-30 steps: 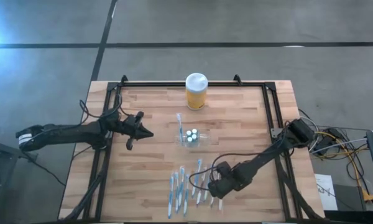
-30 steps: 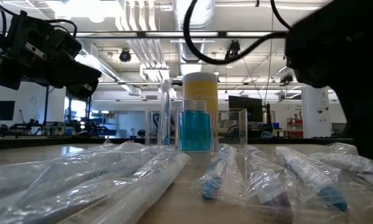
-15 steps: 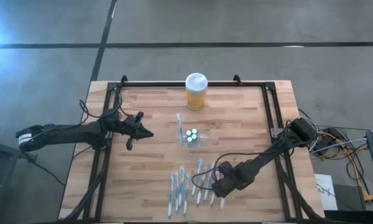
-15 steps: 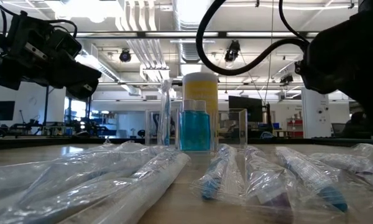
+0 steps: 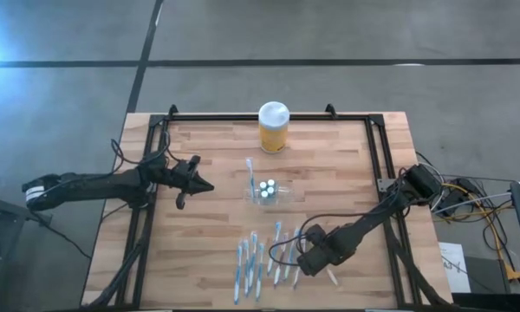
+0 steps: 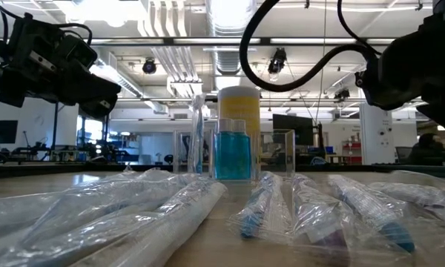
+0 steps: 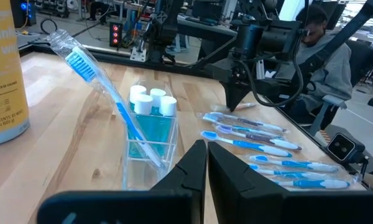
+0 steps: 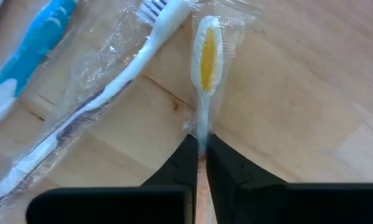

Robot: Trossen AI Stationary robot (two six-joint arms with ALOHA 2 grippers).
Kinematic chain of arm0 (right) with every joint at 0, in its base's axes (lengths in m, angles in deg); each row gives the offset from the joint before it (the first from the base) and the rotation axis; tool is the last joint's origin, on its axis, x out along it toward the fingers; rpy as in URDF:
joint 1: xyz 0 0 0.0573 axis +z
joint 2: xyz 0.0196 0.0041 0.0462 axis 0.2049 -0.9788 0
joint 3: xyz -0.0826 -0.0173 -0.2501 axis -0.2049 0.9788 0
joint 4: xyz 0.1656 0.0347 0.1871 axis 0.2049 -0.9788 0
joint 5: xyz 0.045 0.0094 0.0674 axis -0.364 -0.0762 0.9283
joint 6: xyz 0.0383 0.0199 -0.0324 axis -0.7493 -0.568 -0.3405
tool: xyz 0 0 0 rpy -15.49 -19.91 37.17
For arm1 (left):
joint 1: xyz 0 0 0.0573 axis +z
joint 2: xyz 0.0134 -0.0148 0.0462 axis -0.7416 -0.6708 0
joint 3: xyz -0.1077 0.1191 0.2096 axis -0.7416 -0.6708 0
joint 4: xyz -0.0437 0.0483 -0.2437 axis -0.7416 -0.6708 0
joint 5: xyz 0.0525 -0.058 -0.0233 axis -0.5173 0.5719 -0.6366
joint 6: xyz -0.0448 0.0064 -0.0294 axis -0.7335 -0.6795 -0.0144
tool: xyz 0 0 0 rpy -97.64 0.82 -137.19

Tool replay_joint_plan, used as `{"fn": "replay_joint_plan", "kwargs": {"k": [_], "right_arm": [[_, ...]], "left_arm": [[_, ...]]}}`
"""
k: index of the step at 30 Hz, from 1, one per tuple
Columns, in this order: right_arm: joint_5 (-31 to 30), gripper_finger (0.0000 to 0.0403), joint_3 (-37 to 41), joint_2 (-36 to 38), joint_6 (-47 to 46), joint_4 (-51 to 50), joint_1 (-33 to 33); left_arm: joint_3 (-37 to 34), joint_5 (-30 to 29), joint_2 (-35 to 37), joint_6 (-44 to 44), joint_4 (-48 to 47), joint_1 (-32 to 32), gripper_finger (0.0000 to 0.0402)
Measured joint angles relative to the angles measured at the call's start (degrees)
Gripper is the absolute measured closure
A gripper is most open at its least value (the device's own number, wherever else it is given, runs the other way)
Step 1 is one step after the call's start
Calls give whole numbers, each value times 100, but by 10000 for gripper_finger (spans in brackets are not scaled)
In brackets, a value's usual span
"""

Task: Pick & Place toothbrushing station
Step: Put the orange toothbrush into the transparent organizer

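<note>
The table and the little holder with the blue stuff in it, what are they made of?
The table looks like wood: pale planks with grain lines, a dull finish. The holder looks like clear hard plastic: you see the toothbrush through its shiny walls.

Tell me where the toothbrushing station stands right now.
In the high view the toothbrushing station stands upright mid-table, below the yellow jar and above the row of wrapped toothbrushes, right of the left pincer.

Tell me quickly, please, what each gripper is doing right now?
Left gripper: jaws shut, holding nothing.
Right gripper: jaws shut on the wrapped yellow toothbrush.
</note>
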Motion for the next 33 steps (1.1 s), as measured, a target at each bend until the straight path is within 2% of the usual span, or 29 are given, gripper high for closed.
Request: {"fn": "replay_joint_plan", "kwargs": {"k": [3, 11, 16, 19, 24, 30, 33], "right_arm": [[-108, 388, 16, 114, 15, 33, 50], [-1702, 391, -159, 822, 353, -427, 144], [-3317, 396, -434, 1218, 1494, -488, 64], [-4091, 396, -511, 1400, 2203, -482, -83], [-5510, 396, -484, 1732, 3729, 110, -282], [-6706, 396, -402, 1816, 4674, 432, -581], [-6817, 395, -320, 1825, 4451, 459, -809]], "left_arm": [[0, 0, 0, 36, -7, 0, 383], [-11, -2, 0, 134, -42, 0, 383], [-13, -2, 0, 138, -39, 0, 383], [-13, -2, 0, 138, -41, 0, 383], [-15, -4, -2, 164, -38, 0, 383], [-17, -7, -17, 217, -39, 0, 383], [-20, -5, -22, 219, -42, 0, 383]]}}
